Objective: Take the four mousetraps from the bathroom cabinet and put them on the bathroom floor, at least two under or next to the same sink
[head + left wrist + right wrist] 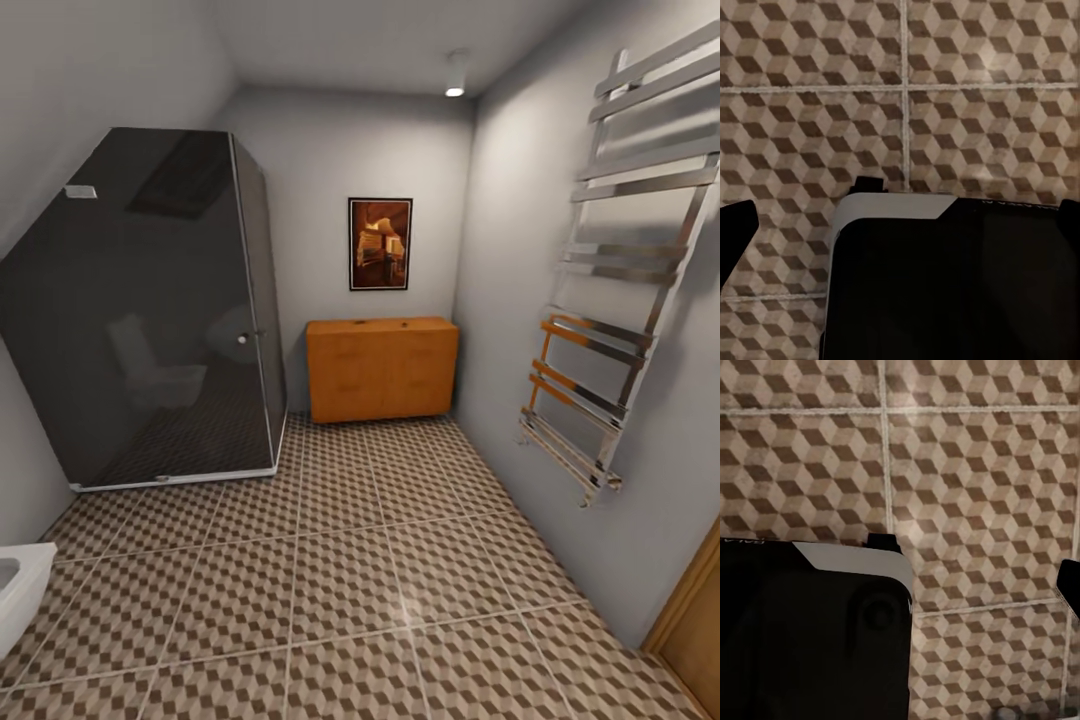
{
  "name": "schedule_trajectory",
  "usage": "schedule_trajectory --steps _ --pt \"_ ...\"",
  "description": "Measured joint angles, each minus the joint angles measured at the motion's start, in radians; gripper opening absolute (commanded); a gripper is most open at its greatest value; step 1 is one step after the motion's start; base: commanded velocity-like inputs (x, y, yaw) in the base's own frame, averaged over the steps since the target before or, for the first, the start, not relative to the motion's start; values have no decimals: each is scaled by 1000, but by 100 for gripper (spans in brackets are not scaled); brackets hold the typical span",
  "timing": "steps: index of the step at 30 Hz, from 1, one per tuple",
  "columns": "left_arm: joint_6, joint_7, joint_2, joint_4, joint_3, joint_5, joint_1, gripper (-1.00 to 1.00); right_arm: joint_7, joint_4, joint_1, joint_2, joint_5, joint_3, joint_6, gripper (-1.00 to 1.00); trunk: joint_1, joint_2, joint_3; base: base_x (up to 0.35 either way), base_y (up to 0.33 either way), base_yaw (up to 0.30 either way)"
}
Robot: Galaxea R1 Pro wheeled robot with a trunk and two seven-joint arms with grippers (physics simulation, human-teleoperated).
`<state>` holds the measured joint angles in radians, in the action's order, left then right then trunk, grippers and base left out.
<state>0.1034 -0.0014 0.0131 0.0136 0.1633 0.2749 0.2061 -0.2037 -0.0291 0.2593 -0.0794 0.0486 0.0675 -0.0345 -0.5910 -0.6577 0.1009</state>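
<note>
The cabinet [381,368], orange-brown wood, stands against the far wall under a framed picture [380,243], between the dark glass shower enclosure [140,310] on the left and the right wall carrying a chrome towel rail [620,290]. Its front is closed in the head view; no mousetraps can be made out, and small marks on its top are too small to identify. The bathroom floor [340,570], cube-patterned tile with pale grout, lies open between the robot and the cabinet. A white fixture edge [15,590] shows at the near left; whether it is the sink cannot be told. A wooden door frame [690,610] is at the near right. Both wrist views look down on floor tile past dark parts of the robot's own body; thin dark slivers at the frame edges may be fingers, but whether either gripper is parted or closed cannot be told. Judgement: the step in hand is the approach. The cabinet is well apart from both grippers. A sound approach would run straight down the open tiles, stop square to the cabinet front with room for its front to open, and keep clear of the shower corner and the towel rail.
</note>
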Motion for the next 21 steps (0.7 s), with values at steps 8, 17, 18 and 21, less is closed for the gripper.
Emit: schedule_trajectory --steps 8,17,18,21 --pt "0 0 0 0 1 -1 0 100 0 0 0 0 0 0 0 100 0 0 0 323 0 1" --pt "0 0 1 0 1 -2 0 100 0 0 0 1 0 0 -2 100 0 0 0 324 0 0" --pt "0 0 1 0 1 -2 0 100 0 0 0 1 0 0 -2 100 0 0 0 324 0 0" --pt "0 0 1 0 2 -2 0 100 0 0 0 1 0 0 -2 100 0 0 0 324 0 0"
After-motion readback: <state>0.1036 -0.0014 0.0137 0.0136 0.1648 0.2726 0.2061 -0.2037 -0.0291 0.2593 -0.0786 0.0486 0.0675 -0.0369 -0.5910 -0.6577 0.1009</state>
